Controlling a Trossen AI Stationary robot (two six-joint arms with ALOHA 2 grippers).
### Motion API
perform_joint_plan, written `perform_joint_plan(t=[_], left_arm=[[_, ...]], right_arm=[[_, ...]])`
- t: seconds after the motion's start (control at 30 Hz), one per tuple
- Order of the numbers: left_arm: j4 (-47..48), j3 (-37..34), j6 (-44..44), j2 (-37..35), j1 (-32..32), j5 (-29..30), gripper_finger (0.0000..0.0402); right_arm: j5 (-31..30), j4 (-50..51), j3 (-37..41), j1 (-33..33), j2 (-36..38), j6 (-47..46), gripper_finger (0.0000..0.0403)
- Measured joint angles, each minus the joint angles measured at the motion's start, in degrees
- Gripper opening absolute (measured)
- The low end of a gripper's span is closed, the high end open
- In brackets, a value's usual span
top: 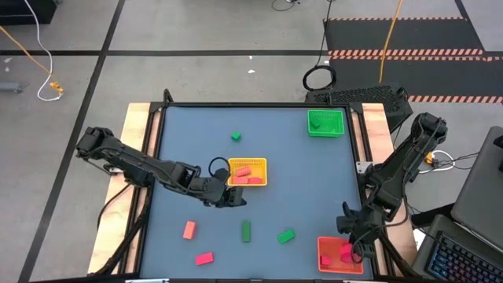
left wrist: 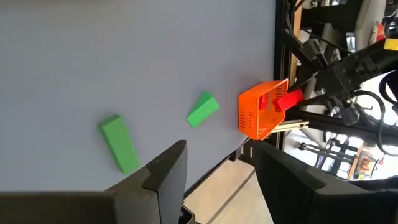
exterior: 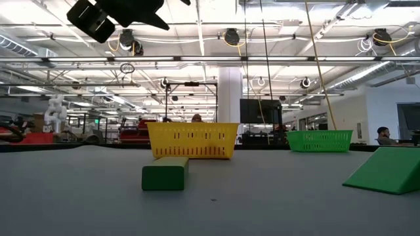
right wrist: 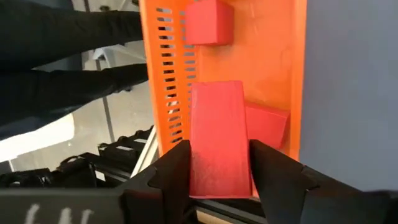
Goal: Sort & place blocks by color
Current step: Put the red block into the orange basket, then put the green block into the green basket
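My right gripper (right wrist: 217, 180) hangs over the orange tray (top: 339, 253) at the table's near right corner, opening to let go of a red bar block (right wrist: 216, 140). Two more red blocks (right wrist: 208, 22) lie in that tray. My left gripper (left wrist: 217, 168) stands open and empty above the table, just near of the yellow tray (top: 247, 171), which holds red blocks. Loose on the table lie a green bar (top: 246, 230), a green wedge (top: 286, 235), a green cube (top: 236, 137) and two red blocks (top: 189, 229). The green tray (top: 326, 123) sits at the far right. My right gripper has the red bar's two long sides (right wrist: 194, 163) between its two fingers (right wrist: 171, 171), at the end nearest the wrist. The fingers slant down and lie along the bar. The bar is clear of the tray floor, its free end out over the orange tray.
The left arm's gripper shows at the top left of the low view (exterior: 118, 16), high above the table. The green bar (exterior: 165, 174) and green wedge (exterior: 387, 170) lie close to the near edge. Bare table stretches between the yellow and green trays.
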State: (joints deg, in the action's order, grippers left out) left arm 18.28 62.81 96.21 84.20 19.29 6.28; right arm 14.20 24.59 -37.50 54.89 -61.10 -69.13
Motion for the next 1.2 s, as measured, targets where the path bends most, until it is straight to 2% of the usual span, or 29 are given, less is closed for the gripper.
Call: perform_joint_plan(t=[0.3,0.4,0.57,0.73,0.87,0.97,1.2], left_arm=[[-0.1,0.0,-0.1,0.0,-0.3,-0.1,0.0184],[-0.1,0.0,-0.6,0.0,-0.6,-0.7,0.0184],[-0.1,0.0,-3.2,0.0,-1.6,-0.7,0.0184],[-0.3,0.0,-8.8,0.0,-2.7,0.7,0.0184],[-0.5,0.0,-11.0,0.0,-3.4,0.8,0.0184],[-0.8,0.0,-12.8,0.0,-3.8,-0.1,0.0184],[-2.1,0.0,-15.6,0.0,-3.9,-9.5,0.0184]], right_arm=[[-6.8,-0.5,0.0,0.0,1.7,1.1,0.0206],[-9.7,-4.8,0.0,0.0,2.7,2.7,0.0218],[-20.7,-17.8,0.0,-1.2,3.3,13.5,0.0230],[-26.2,-23.3,0.0,-5.7,2.1,28.4,0.0228],[-26.3,-25.0,0.0,-11.4,-0.7,33.9,0.0220],[-25.9,-29.9,0.0,-15.1,-4.4,37.9,0.0218],[-14.8,-40.3,0.0,-19.2,-15.4,44.8,0.0223]])
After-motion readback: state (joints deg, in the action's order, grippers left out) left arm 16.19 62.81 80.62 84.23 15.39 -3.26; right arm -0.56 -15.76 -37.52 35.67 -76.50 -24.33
